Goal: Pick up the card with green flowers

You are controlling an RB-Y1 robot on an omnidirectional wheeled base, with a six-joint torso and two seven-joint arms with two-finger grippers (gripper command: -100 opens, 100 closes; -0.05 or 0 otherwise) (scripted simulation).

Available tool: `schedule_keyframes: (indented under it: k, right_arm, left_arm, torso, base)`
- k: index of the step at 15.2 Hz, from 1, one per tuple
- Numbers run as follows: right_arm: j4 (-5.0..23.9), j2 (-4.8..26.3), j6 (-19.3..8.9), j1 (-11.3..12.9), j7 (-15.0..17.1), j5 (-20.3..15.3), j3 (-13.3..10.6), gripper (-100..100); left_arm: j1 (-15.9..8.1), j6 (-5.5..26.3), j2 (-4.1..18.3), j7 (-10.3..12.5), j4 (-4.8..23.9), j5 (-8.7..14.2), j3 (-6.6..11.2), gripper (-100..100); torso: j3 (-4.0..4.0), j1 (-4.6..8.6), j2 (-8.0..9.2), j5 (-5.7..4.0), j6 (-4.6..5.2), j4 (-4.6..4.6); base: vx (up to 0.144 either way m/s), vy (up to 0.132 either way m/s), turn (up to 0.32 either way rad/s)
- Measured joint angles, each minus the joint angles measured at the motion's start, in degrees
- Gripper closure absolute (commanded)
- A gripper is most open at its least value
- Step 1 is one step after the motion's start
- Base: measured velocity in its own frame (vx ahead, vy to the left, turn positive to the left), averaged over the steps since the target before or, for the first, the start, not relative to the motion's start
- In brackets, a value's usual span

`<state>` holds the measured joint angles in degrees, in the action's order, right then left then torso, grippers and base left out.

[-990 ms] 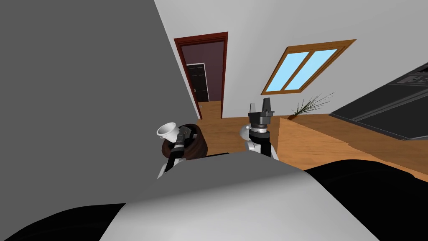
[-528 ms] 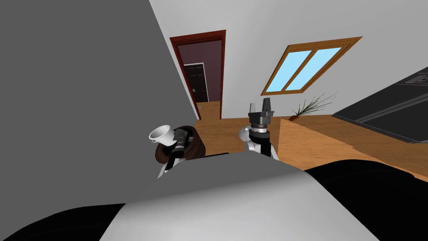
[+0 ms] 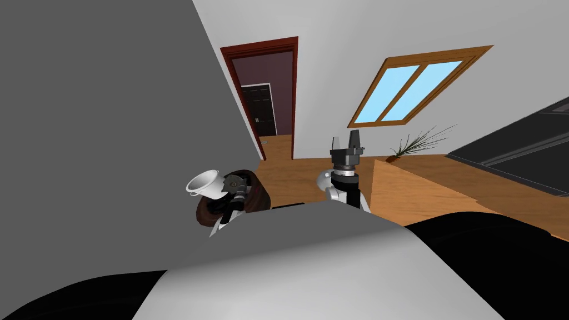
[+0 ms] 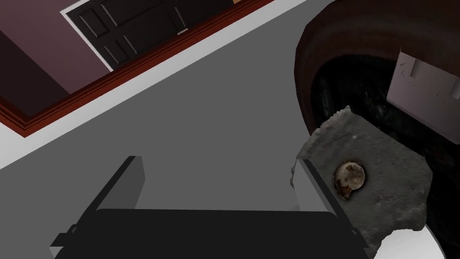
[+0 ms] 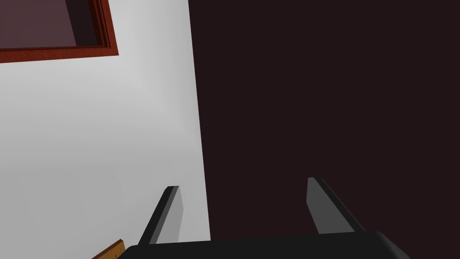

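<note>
Head view, left to right: white cup [image 3: 201, 181] at 9 o'clock of the dark brown bowl [image 3: 261, 195], both close to the grey wall [image 3: 111, 139]. Left gripper [image 4: 216, 159] is at the bowl, fingers spread, nothing between them. Grey stone [image 4: 373, 180] with a spiral fossil sits just beside one finger. Card [image 4: 422, 96] is inside the bowl, beyond the stone. It's pale grey with faint marks, no green readable. Likely thin, light, fairly stiff, prone to bend or slide. It seems propped on the bowl's inner wall, so pinch a free edge, one blade on each face. Right gripper [image 3: 344, 139] at 3 o'clock of the bowl, raised, fingers apart, empty.
</note>
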<state>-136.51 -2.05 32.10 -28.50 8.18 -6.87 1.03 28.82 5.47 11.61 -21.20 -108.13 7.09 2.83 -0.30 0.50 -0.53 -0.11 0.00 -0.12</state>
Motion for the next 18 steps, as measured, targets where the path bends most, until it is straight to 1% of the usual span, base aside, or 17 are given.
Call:
schedule_keyframes:
  k: [2,5,6,8,9,10,11,12,13,14,15,17,18]
  right_arm:
    - [0.00,0.00,0.00,0.00,0.00,0.00,0.00,0]
    - [0.00,0.00,0.00,0.00,0.00,0.00,0.00,0]
    - [0.00,0.00,0.00,0.00,0.00,0.00,0.00,0]
    - [0.00,0.00,0.00,0.00,0.00,0.00,0.00,0]
    - [0.00,0.00,0.00,0.00,0.00,0.00,0.00,0]
    - [0.00,0.00,0.00,0.00,0.00,0.00,0.00,0]
    - [0.00,0.00,0.00,0.00,0.00,0.00,0.00,0]
    - [0.00,0.00,0.00,0.00,0.00,0.00,0.00,0]
    - [0.00,0.00,0.00,0.00,0.00,0.00,0.00,0]
    - [0.00,0.00,0.00,0.00,0.00,0.00,0.00,0]
    - [0.00,0.00,0.00,0.00,0.00,0.00,0.00,0]
    - [0.00,0.00,0.00,0.00,0.00,0.00,0.00,0]
    - [0.00,0.00,0.00,-0.01,0.00,0.00,0.00,0]
  left_arm:
    - [0.01,2.04,-0.16,-0.48,1.24,0.09,0.35,-100]
    - [-0.36,5.04,0.54,-0.92,3.41,0.69,1.11,-100]
    - [-0.79,6.04,0.53,-1.16,4.73,0.71,1.37,-100]
    - [-1.59,8.92,0.35,-1.65,5.99,0.57,1.97,-100]
    - [-1.38,9.86,0.64,-1.79,6.73,0.77,2.15,-100]
    - [-1.49,10.42,0.72,-1.98,8.29,0.79,2.36,-100]
    - [-1.54,11.14,0.88,-2.14,9.16,0.86,2.57,-100]
    - [-1.78,12.23,1.44,-2.20,10.06,1.16,2.93,-100]
    - [-2.07,13.28,1.52,-2.31,10.90,1.13,3.21,-100]
    - [-2.43,14.31,2.08,-2.40,12.22,1.39,3.55,-100]
    - [-2.31,15.13,2.33,-2.49,12.99,1.52,3.77,-100]
    - [-2.83,17.35,2.30,-2.79,14.67,1.10,4.41,-100]
    - [-2.52,18.57,1.98,-2.97,14.94,0.63,4.73,-100]
  torso:
    - [-0.07,0.03,-0.12,0.00,0.00,-0.03]
    - [-0.03,0.04,-0.04,-0.01,0.00,-0.02]
    - [-0.07,0.06,-0.12,-0.01,0.00,-0.03]
    - [-0.09,0.02,-0.14,-0.01,0.01,-0.03]
    - [-0.07,-0.02,-0.10,0.00,-0.01,-0.04]
    - [-0.07,0.00,-0.10,0.01,-0.01,-0.03]
    - [-0.07,0.01,-0.11,-0.01,0.00,-0.03]
    - [-0.09,-0.01,-0.14,0.00,0.00,-0.03]
    - [-0.08,-0.04,-0.11,0.00,0.00,-0.03]
    - [-0.08,-0.05,-0.13,0.01,0.00,-0.03]
    - [-0.08,-0.08,-0.13,0.01,-0.01,-0.04]
    - [-0.09,-0.09,-0.14,0.02,0.00,-0.04]
    - [-0.08,-0.06,-0.13,0.01,-0.01,-0.04]
  base:
    - [0.131,-0.141,0.025]
    - [0.117,-0.146,0.038]
    - [0.138,-0.141,0.031]
    - [0.122,-0.125,0.027]
    - [0.120,-0.137,0.043]
    - [0.126,-0.138,0.044]
    - [0.139,-0.132,0.050]
    - [0.116,-0.118,0.043]
    - [0.129,-0.127,0.042]
    - [0.130,-0.115,0.040]
    - [0.134,-0.110,0.048]
    - [0.127,-0.120,0.045]
    - [0.112,-0.122,0.050]
